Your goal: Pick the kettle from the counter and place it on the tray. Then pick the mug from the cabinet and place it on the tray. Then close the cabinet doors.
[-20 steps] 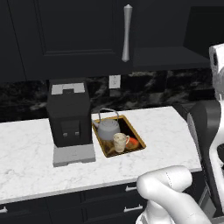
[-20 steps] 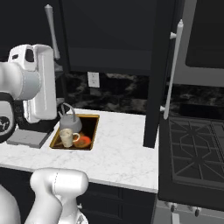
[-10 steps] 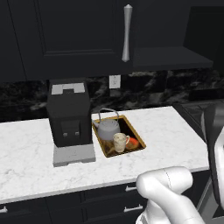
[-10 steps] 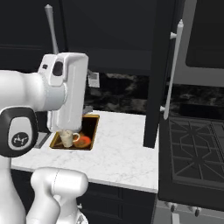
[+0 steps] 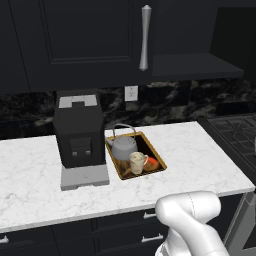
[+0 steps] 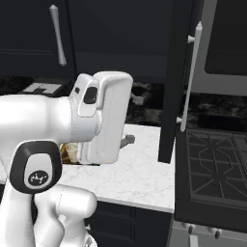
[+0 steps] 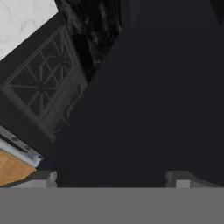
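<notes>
The grey kettle point(image 5: 124, 148) and the cream mug point(image 5: 138, 162) both stand on the gold-rimmed tray point(image 5: 145, 173), on the white marble counter point(image 5: 200, 155). The left cabinet door point(image 5: 90, 40) is shut, its silver handle point(image 5: 145, 37) upright. The right cabinet door point(image 6: 174, 82) stands open, edge-on, with its long handle point(image 6: 191, 77) facing the stove. The cabinet's dark shelf point(image 5: 195, 65) is bare. My gripper point(image 7: 111, 178) is open with nothing between its fingers, facing a dark panel point(image 7: 153, 87) close ahead. My white arm point(image 6: 103, 123) covers most of the tray in the right base view.
A big black coffee machine point(image 5: 79, 132) stands on the counter left of the tray. A black stove point(image 6: 212, 169) with grates adjoins the counter on the right. Dark drawers point(image 5: 115, 232) run below the worktop. A wall socket point(image 5: 131, 93) sits on the backsplash.
My arm has swung rightward across the right base view toward the open door and left the right edge of the left base view. Kettle, mug and tray have not moved.
</notes>
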